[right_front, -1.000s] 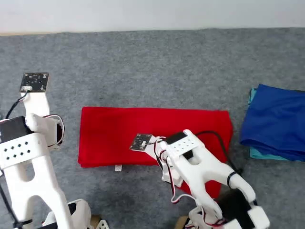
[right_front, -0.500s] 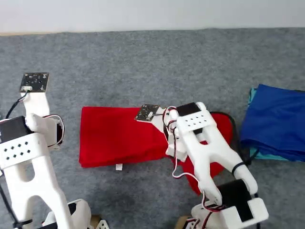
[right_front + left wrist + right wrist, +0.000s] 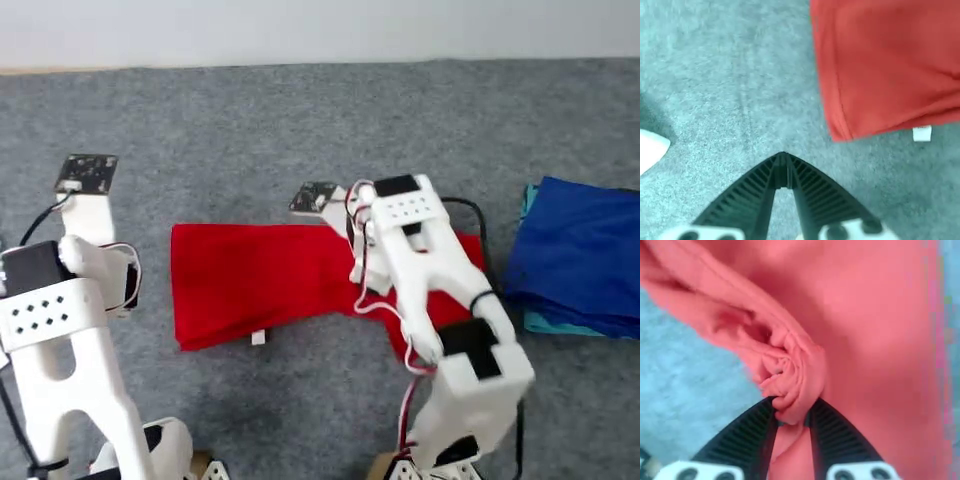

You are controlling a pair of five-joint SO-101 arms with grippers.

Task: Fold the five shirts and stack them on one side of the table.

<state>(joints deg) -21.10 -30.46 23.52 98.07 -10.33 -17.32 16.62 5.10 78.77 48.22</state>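
The right pincer [image 3: 790,415] is clamped on a bunched fold of the red shirt [image 3: 865,340]. The left pincer [image 3: 783,160], closed on nothing, is over the table [image 3: 715,75], near the shirt's corner. The stack of folded shirts [image 3: 580,250] lies well apart from both.

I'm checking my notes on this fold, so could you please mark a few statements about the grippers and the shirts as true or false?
The right gripper is shut on a bunch of the red shirt. True.
The left gripper holds the red shirt's corner. False: it is shut on nothing, over the bare table beside that shirt.
The blue shirt lies on top of a teal shirt. True.
The red shirt lies on the blue shirt. False: it lies on the table, apart from it.
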